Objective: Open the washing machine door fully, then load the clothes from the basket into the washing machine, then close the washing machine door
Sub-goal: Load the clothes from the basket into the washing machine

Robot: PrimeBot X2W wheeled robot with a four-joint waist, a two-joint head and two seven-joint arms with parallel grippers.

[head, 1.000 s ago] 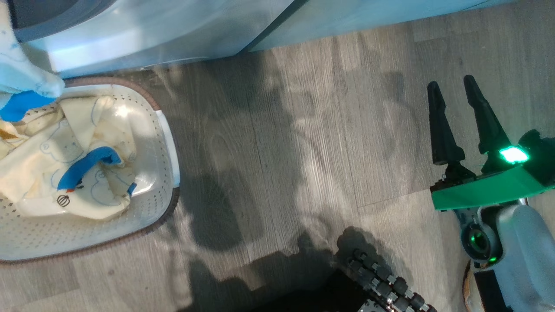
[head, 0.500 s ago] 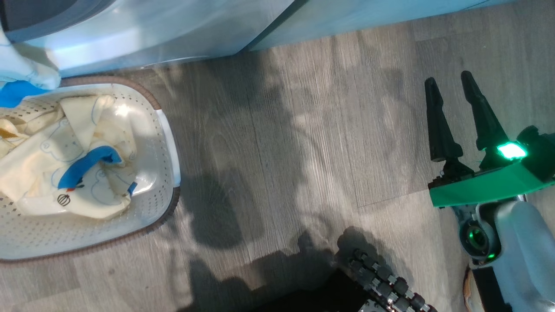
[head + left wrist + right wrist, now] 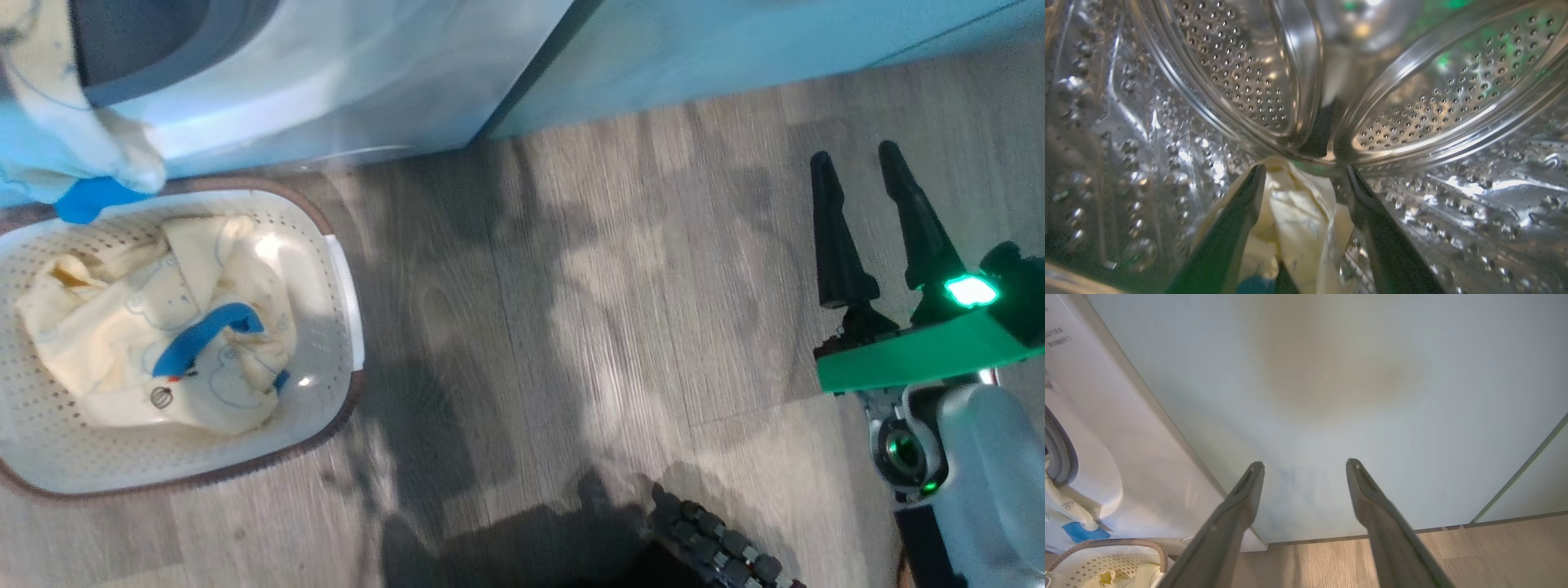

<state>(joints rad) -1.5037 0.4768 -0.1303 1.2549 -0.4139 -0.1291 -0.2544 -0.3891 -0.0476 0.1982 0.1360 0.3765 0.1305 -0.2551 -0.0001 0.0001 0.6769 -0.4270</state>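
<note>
1. Clothes point(image 3: 155, 343): pale yellow heap with blue trim, lying loose in the basket point(image 3: 347, 278) on the floor point(image 3: 612, 286), just before the washing machine point(image 3: 326, 73); soft, light and limp; likely to sag and trail when lifted; best pinched at a raised fold or the blue band, not on a flat spread.
2. Garment point(image 3: 1298, 216): cream cloth bunched inside the steel drum point(image 3: 1241, 69); head view shows pale cloth with a blue patch point(image 3: 49, 122) hanging over the machine's mouth above the basket; may slide back out unless pushed deeper.
3. Left pincer point(image 3: 1304, 171): fingers spread wide; cloth lies slack between them, not clamped; arm reaches into the drum, pointing at its back wall.
4. Right pincer point(image 3: 855, 155): wide open, empty; poised over bare floor, well apart from the basket; fingers point toward a pale cabinet point(image 3: 1331, 375).
</note>
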